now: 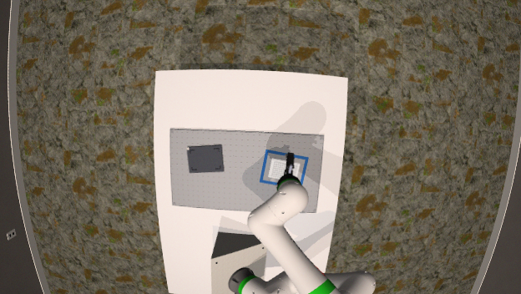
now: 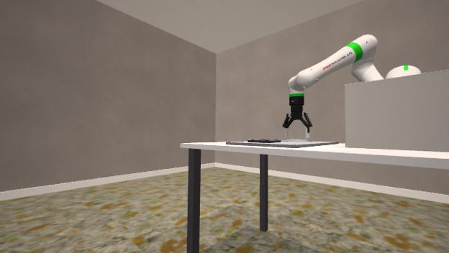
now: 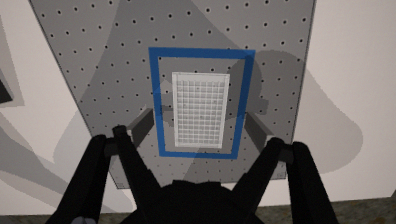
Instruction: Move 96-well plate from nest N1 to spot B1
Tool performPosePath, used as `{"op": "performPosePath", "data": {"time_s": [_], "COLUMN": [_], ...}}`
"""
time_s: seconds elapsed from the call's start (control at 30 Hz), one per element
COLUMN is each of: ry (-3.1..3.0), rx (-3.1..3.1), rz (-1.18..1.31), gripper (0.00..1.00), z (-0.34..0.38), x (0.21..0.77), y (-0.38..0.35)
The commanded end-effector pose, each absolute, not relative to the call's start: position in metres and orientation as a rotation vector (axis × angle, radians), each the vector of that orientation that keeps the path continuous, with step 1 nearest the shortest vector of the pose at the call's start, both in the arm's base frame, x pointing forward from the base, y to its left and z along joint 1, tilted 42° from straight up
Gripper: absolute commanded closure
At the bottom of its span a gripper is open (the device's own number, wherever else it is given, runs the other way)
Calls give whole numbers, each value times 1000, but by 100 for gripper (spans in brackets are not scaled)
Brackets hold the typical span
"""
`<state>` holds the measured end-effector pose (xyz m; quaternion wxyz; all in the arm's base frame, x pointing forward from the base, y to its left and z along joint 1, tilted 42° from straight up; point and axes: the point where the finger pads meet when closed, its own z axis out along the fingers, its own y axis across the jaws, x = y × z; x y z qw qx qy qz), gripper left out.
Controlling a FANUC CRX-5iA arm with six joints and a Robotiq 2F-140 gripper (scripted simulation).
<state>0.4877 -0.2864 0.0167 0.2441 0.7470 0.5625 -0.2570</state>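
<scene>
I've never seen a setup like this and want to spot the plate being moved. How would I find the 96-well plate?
Start at the white table and find the grey perforated deck lying on it. At one end of the deck is a blue taped outline, directly under the open end effector. The 96-well plate is the pale gridded rectangle lying inside that outline, unlike the dark plate nest at the other end.

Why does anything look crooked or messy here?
Nothing does. The 96-well plate lies flat inside the blue taped outline, long sides matching, and the open hand holds nothing.
</scene>
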Motion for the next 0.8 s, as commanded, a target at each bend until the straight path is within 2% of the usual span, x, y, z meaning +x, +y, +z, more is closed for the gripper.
{"op": "performPosePath", "data": {"time_s": [0.0,0.77], "ry": [1536,1536], "rx": [2040,2040], "rz": [-702,-702], "gripper": [0,0], "z": [22,38], "x": [489,491], "y": [-282,-268]}}
